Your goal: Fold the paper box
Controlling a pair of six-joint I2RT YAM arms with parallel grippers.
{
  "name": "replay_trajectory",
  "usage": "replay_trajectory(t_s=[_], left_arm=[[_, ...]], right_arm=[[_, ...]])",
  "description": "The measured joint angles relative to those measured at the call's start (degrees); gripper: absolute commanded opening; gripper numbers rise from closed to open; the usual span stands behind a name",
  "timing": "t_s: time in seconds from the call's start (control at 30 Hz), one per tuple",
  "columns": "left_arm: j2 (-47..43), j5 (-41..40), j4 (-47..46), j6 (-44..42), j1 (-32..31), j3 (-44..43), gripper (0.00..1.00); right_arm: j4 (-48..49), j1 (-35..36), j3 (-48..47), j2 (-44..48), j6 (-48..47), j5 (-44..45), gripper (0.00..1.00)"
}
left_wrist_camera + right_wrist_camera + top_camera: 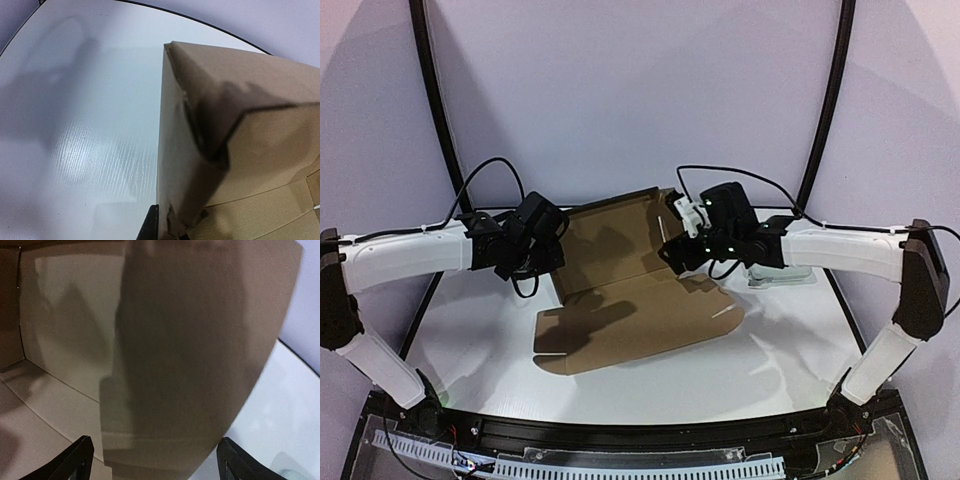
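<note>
At the middle of the white table (470, 330) you have one paper box (630, 300): plain brown cardboard, its near panel lying flat, its far panels and side flaps raised. Two grippers flank it. Your left gripper (542, 258) sits at the box's left wall; only one black fingertip (150, 225) shows beside the cardboard edge, so you cannot tell how far it is spread. Your right gripper (157, 460) is spread wide and holds nothing, a rounded flap just ahead of it. One pale case (780, 277) lies under the right arm.
</note>
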State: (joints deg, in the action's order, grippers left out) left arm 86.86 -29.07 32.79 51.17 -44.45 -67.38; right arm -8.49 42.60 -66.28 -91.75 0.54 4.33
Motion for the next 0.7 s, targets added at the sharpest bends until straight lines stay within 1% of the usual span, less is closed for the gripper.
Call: replay_trajectory(t_s=[0.17,0.23,0.33,0.4,0.5,0.6,0.7], left_arm=[[-0.25,0.13,-0.09,-0.26,0.0,0.4,0.01],[-0.42,0.15,-0.14,-0.26,0.0,0.41,0.01],[-0.52,0.22,-0.27,-0.27,0.0,0.42,0.01],[-0.52,0.45,-0.29,-0.42,0.0,0.42,0.01],[-0.5,0.8,-0.33,-0.69,0.0,0.42,0.01],[-0.52,1.08,-0.59,-0.97,-0.02,0.49,0.01],[-0.7,1.52,-1.58,-1.54,0.0,1.23,0.01]], right_arm=[[2.8,-3.15,6.06,5.35,-1.24,-10.2,0.91],[3.43,-3.32,7.82,8.1,-3.08,-15.47,0.92],[3.76,-3.31,9.26,12.16,-5.35,-20.66,0.93],[4.18,-3.65,10.38,15.41,-5.97,-22.32,0.94],[5.21,-6.14,12.56,20.56,-5.46,-23.9,0.96],[7.8,-11.08,14.96,23.92,-2.19,-24.04,0.95],[9.63,-17.36,15.71,22.74,2.23,-25.73,0.93]])
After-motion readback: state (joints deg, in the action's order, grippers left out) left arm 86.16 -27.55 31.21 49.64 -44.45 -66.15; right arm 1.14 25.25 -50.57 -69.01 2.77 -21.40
